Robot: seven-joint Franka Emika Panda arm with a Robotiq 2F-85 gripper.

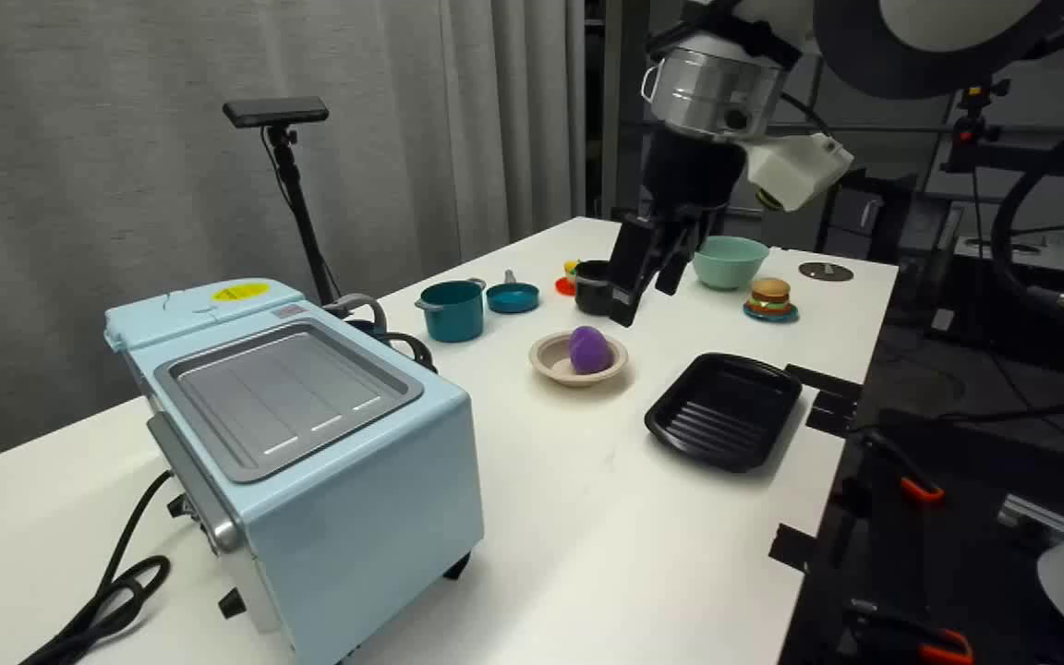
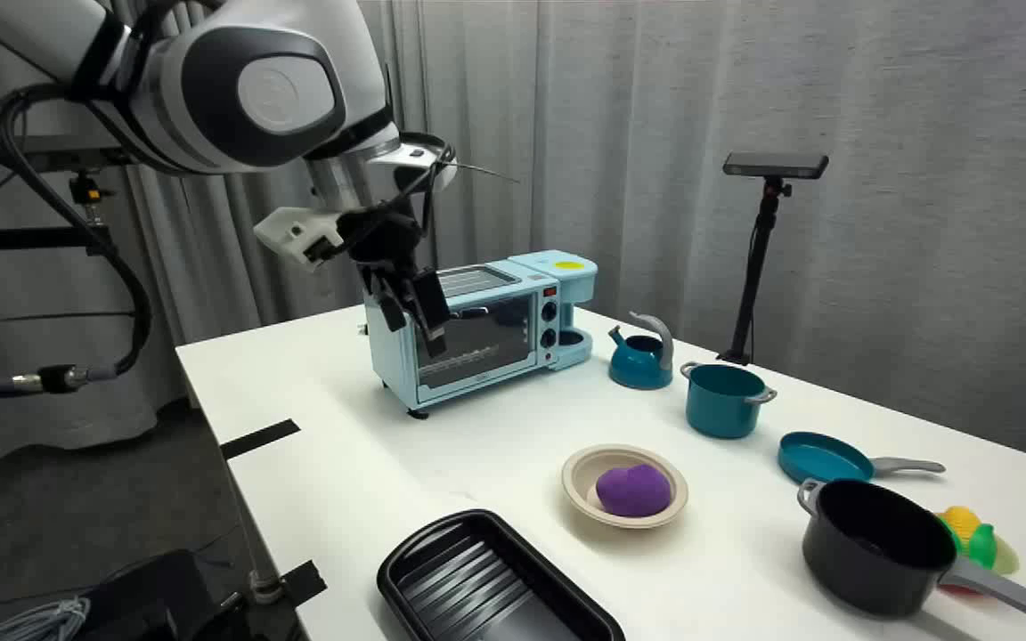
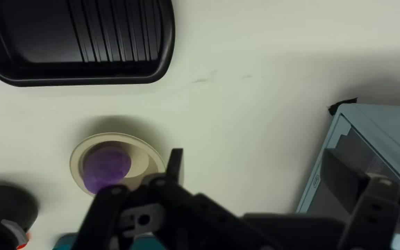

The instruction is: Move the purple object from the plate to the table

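Note:
The purple object (image 1: 589, 351) is a small rounded lump lying in the beige plate (image 1: 554, 369). Both exterior views show the purple object (image 2: 633, 490) resting inside the plate (image 2: 581, 472). In the wrist view the purple object (image 3: 107, 166) sits at the left side of the plate (image 3: 116, 136). The plate stands on the white table (image 2: 442, 463). My gripper (image 3: 257, 170) is open, with nothing between its fingers. The gripper (image 2: 415, 328) hangs above the table, apart from the plate, and also shows in an exterior view (image 1: 648, 294).
A black ridged tray (image 2: 495, 588) stands near the plate. A light blue toaster oven (image 1: 375, 517) stands at one end. A teal pot (image 2: 723, 405), teal pan (image 2: 825, 458), black pot (image 2: 874, 547) and kettle (image 2: 642, 361) stand nearby. A green bowl (image 1: 729, 263) and toy burger (image 1: 769, 297) are there too.

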